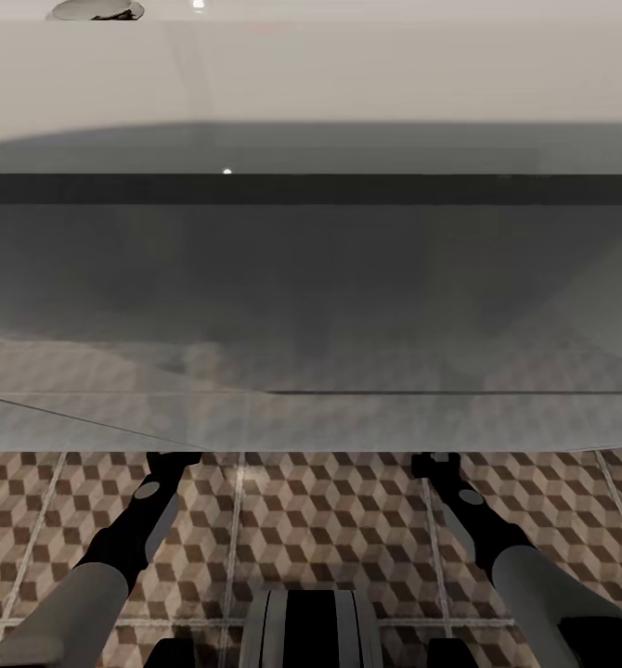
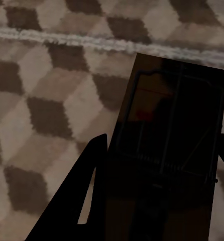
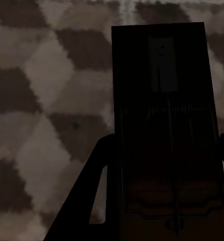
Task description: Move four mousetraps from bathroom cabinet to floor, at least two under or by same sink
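The wide white sink [image 1: 311,74], with its dark band and grey underside, spans the head view right in front of me. Both forearms reach under it over the cube-patterned bathroom floor [image 1: 330,520], and its front edge hides the hands. In the left wrist view my left gripper [image 2: 162,145] is shut on a mousetrap [image 2: 177,95], a dark shadowed board with a spring bar and a red bit, close above the tiles. My right gripper [image 3: 166,140] is likewise shut on a second mousetrap [image 3: 162,65] just above the floor. The cabinet is out of view.
The sink's underside hangs low over both arms. My left forearm [image 1: 135,529] and right forearm [image 1: 483,520] lie about a tile apart. My own trunk [image 1: 311,622] sits between them at the near edge. A pale grout line [image 2: 92,42] crosses ahead of the left trap.
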Robot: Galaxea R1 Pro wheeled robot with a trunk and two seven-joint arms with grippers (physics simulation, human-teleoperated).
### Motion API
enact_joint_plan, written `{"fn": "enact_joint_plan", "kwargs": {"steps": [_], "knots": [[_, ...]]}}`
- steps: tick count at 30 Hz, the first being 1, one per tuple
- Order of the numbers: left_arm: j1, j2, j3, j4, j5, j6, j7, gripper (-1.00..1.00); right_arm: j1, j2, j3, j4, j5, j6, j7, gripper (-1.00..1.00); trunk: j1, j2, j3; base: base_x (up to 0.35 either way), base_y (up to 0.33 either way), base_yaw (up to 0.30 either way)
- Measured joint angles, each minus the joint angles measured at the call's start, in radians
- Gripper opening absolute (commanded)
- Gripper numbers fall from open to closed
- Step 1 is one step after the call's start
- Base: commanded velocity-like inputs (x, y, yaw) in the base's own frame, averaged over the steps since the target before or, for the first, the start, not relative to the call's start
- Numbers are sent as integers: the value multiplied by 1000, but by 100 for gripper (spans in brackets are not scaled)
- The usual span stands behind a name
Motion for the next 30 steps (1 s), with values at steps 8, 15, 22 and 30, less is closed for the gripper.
{"fn": "enact_joint_plan", "kwargs": {"steps": [8,15,22,30], "knots": [[0,-1,0,0,0,0,0,-100,0,21,17,0,20,-4,2,-100,0,0,0,0,0,0],[0,-1,0,0,-1,0,0,-100,0,23,20,0,22,-3,0,-100,0,0,0,0,0,0],[0,-1,0,0,-1,0,0,-100,0,24,21,0,21,7,-4,-100,0,0,0,0,0,0],[0,-3,0,0,-2,0,0,-100,-9,26,21,0,29,85,-62,-100,0,0,0,0,0,0]]}}
